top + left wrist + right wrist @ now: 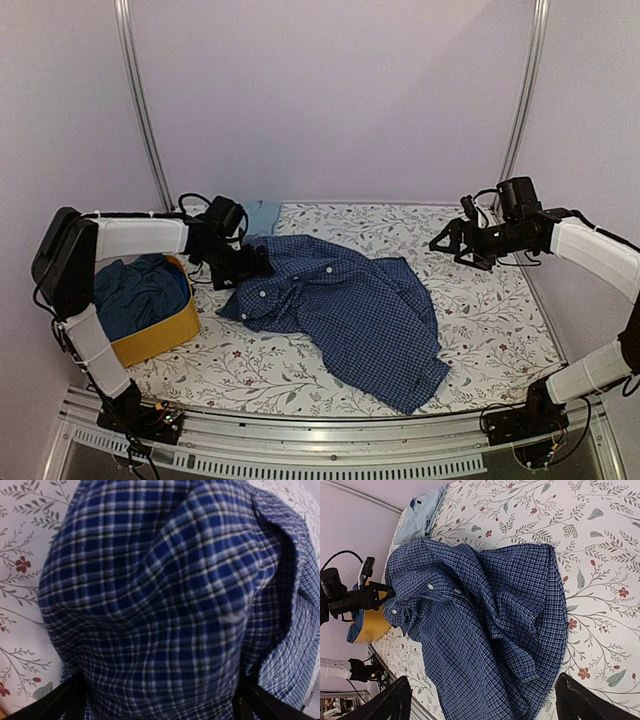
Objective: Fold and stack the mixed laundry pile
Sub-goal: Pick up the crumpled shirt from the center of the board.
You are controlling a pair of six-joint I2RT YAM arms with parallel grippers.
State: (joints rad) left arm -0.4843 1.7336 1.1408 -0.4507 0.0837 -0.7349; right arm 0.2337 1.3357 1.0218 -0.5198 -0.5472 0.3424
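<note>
White floral-printed cloth [500, 320] covered the table under lilac walls [330, 100]. The left gripper [255, 262] gaped wide against a crumpled navy-and-white checked shirt [350, 310]; the right gripper [440, 243] gaped wide, empty.

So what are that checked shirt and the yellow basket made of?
The shirt looks like thin woven cloth, probably cotton, with a matte finish: a fine check, soft creases, small white buttons. The basket also seems to be soft fabric, matte yellow, with a slightly sagging wall, though it may be stiffened inside.

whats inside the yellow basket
Dark blue-teal clothes fill the yellow basket, bunched up to its rim. Anything underneath them, and the basket's bottom, is covered and cannot be seen.
</note>
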